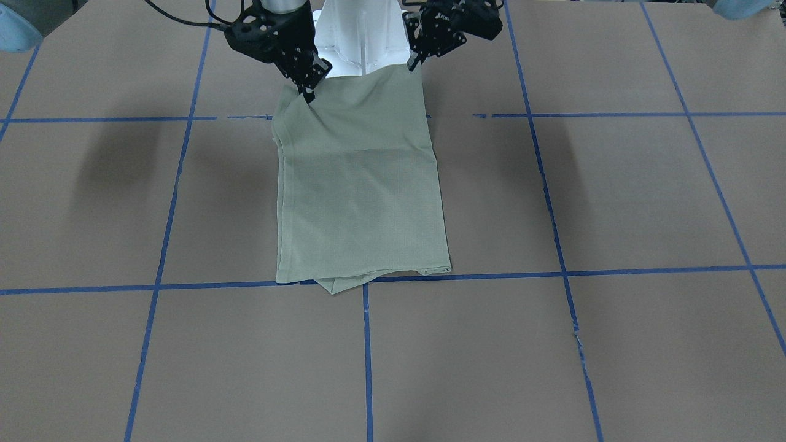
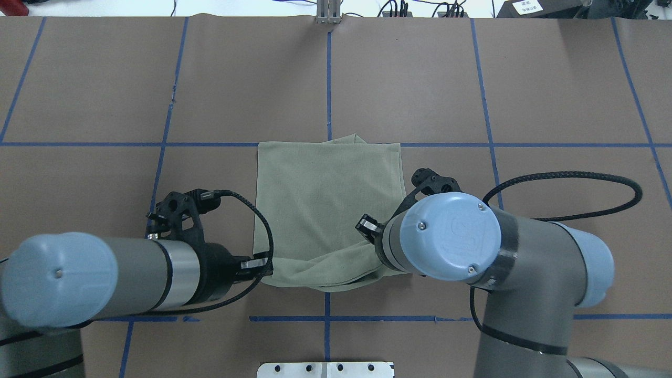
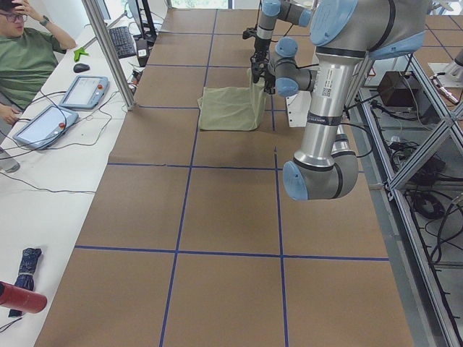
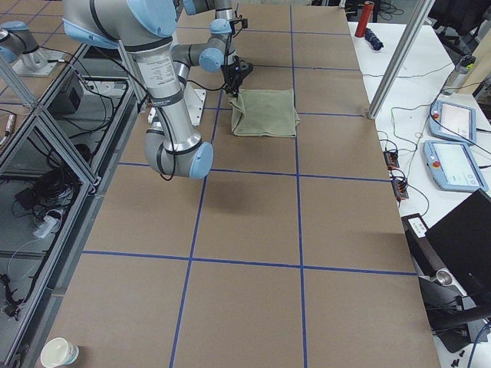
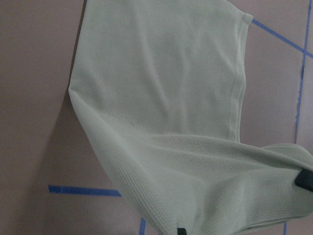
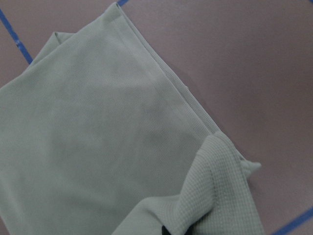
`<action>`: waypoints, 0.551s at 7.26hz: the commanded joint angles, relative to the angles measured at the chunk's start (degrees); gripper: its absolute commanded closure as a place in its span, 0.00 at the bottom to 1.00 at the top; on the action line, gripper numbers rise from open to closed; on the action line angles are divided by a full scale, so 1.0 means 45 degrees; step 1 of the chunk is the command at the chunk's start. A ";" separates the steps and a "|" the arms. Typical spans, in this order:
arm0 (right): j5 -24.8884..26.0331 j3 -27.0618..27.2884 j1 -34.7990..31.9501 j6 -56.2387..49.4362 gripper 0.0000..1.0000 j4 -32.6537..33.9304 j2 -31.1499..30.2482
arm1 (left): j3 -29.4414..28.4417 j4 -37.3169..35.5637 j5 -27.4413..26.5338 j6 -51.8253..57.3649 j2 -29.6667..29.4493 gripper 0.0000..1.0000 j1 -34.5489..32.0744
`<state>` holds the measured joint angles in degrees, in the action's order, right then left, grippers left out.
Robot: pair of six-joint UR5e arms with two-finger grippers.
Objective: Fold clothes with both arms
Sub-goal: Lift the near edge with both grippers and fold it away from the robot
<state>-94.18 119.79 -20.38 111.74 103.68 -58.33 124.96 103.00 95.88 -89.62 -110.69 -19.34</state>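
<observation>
Found the shirt point(image 1: 362, 184) mid-table as a tall folded rectangle on the brown table point(image 1: 614, 202), its far edge resting along a blue tape line point(image 1: 503, 271) and a small flap of an under-layer poking past it. Noted the edge nearest the robot held up off the surface, pinched at one corner by the right gripper point(image 1: 306, 91) and at the other by the left gripper point(image 1: 412, 64), just in front of the white pedestal point(image 1: 362, 37). Judged both pairs of fingers clamped on the knit, given cloth running taut up to each tip in the front view and draping from dark fingertips point(image 5: 305, 180) at the edge of the left wrist view. Read the twin corner hold as a way of keeping that edge straight and level, for a crease square across the width rather than on a slant. Saw from overhead a sag in the lifted band between the two grips, likely owing to a spacing a little narrower than the cloth's width. Took the rest of the garment, flat on the table, as the anchor for the fold. Reckoned the step in hand to be carrying the near edge forward onto the far one, halving the rectangle. Called for equal travel of both arms, to avoid one corner leading and skewing the stack.
</observation>
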 commanded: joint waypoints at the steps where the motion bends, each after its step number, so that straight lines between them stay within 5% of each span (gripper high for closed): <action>1: -0.0066 -0.2587 -0.1150 -0.1270 1.00 -0.1727 0.0555 | -0.2873 0.0235 0.0349 0.2016 -0.1391 1.00 -0.2002; 4: -0.0183 -0.5403 -0.1818 -0.2096 1.00 -0.1808 0.2216 | -0.5279 0.1421 0.0587 0.3099 -0.1787 1.00 -0.2968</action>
<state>-94.94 100.05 -27.60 103.50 95.86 -50.72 106.01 106.58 98.37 -76.76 -118.09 -31.53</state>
